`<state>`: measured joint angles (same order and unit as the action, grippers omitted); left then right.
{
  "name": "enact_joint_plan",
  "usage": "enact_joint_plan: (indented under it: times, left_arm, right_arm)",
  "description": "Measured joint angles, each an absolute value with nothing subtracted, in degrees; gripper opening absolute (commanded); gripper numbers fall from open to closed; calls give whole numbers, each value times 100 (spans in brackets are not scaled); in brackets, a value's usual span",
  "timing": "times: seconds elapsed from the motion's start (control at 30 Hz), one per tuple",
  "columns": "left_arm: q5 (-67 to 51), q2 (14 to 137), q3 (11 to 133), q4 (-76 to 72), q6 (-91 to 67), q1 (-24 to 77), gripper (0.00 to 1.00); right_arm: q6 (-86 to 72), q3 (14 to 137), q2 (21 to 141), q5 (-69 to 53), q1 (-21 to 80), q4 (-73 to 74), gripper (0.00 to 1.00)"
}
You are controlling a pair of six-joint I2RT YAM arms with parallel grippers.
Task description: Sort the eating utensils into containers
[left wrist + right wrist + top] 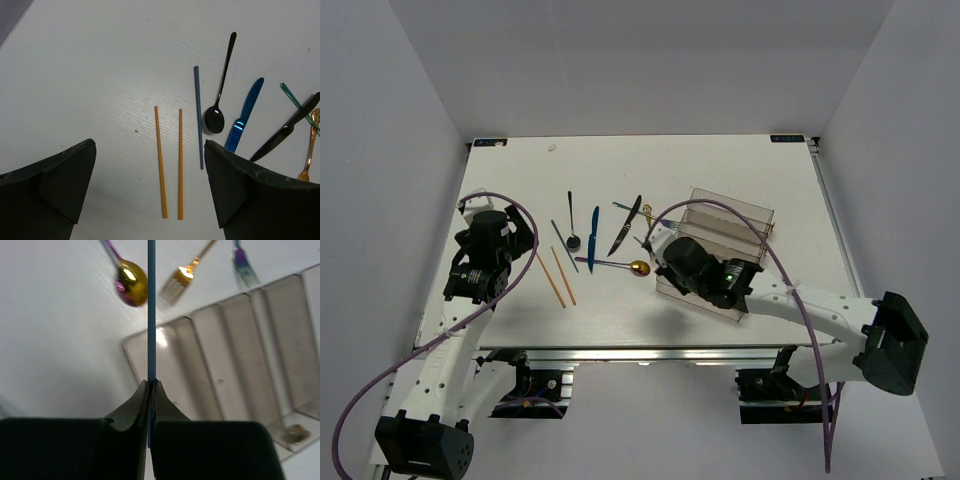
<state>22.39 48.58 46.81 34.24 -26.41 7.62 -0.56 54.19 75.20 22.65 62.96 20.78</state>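
The white table (pixel 720 160) carries a clear tray (pixel 732 208) on its right side. By the tray's left corner, the right gripper (pixel 151 385) is pinching a grey chopstick (pixel 151 315). The left gripper (pixel 149 150) is spread wide near two wooden chopsticks (pixel 180 160), which lie side by side beside a black spoon (pixel 215 120).

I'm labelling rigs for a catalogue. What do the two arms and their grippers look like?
The left arm and right arm have white links, black joints and black bases. A purple cable loops along each. The left gripper and right gripper have matte black, wedge-shaped fingers. A green light shows near the right wrist.
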Motion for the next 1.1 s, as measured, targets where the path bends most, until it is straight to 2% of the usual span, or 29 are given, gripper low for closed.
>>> enact_joint_plan:
  times: [0.2, 0.3, 0.5, 0.8, 0.83, 0.9, 0.93, 0.97, 1.1]
  left_arm:
    - [2163, 4965, 4681, 3422, -2639, 762, 98]
    - [2147, 5006, 4681, 3422, -2639, 764, 98]
    - [2134, 5035, 4681, 3420, -2639, 762, 98]
    - [2137, 5122, 4681, 3420, -2639, 764, 98]
    - [2139, 5124, 4681, 3420, -2639, 764, 98]
    - [2150, 5131, 4681, 3420, -2639, 762, 98]
    - [2163, 5137, 4681, 3424, -2639, 762, 98]
    - [2169, 5144, 4681, 3426, -2639, 762, 98]
    - [2206, 5205, 4681, 3428, -2650, 762, 98]
  right_arm:
    - [1872, 4239, 6101, 1855, 5553, 1772, 0]
    - [2510, 4082, 5610, 1341, 5172, 1712, 0]
    - [3166, 4383, 6208, 707, 4143, 2421, 0]
    - [3470, 4366, 6346, 268, 4025, 3315, 0]
    - [3470, 4366, 6346, 270, 4023, 3341, 4]
    - [3468, 4359, 6346, 279, 4023, 3361, 23]
    - [3461, 4359, 6346, 281, 4023, 3374, 38]
    - [3461, 4359, 6346, 281, 4023, 3385, 89]
    - [3476, 4359, 6344, 274, 4023, 3441, 89]
